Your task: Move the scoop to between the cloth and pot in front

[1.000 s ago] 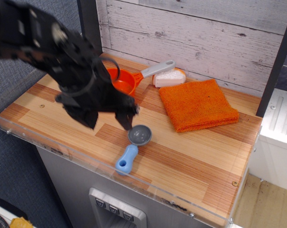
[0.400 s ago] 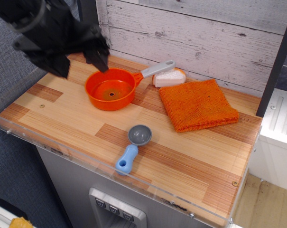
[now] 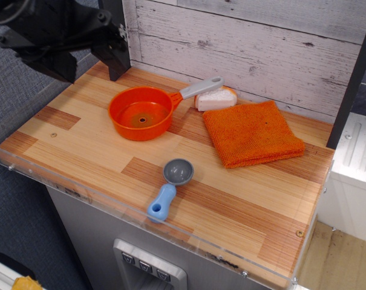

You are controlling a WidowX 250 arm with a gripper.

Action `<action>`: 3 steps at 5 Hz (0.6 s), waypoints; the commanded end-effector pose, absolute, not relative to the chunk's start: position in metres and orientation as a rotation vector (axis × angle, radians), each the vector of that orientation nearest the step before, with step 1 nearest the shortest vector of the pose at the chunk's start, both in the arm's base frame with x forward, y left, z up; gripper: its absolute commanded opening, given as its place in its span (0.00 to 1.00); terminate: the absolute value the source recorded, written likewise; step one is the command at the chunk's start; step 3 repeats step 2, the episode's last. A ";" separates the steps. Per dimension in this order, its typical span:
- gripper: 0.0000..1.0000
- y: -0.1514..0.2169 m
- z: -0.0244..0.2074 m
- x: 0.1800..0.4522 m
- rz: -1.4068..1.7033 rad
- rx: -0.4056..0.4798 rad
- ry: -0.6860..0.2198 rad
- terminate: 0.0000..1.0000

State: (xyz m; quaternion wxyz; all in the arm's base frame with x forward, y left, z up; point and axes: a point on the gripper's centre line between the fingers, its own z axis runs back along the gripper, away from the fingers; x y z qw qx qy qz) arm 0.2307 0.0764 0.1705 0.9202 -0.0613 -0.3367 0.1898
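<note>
1. The scoop (image 3: 170, 190) is seen lying on the table (image 3: 249, 199) near its front edge, grey bowl toward the back and blue handle pointing at the front edge. It sits in front of the gap between the pot (image 3: 141, 113) and the cloth (image 3: 252, 132), touching neither.
2. The gripper (image 3: 89, 63) is held high over the back-left corner of the table, well apart from the scoop. Its two dark fingers appear spread, and nothing is pinched between them.
3. The placement is judged already made, so the step in hand is taken to be the retreat. It is done well if the arm is carried up and away over the back-left corner, clear of the pot's handle and rim, so that nothing is nudged.
4. If a correction were wanted, the scoop would best be gripped across its chunky handle rather than its round bowl and set down flat, with the jaws parted only once it rests on the wood.
5. Compared with a second ago, the gripper has been lifted from just beside the scoop's bowl, where it hid most of the pot, to the back-left corner. The pot is now fully uncovered.
6. The scoop, pot, cloth and the white block (image 3: 215, 98) behind the cloth have stayed where they were.
</note>
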 end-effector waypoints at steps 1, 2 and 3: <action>1.00 0.081 0.175 0.220 0.388 -0.114 -0.712 0.00; 1.00 0.081 0.175 0.220 0.388 -0.114 -0.712 1.00; 1.00 0.081 0.175 0.220 0.388 -0.114 -0.712 1.00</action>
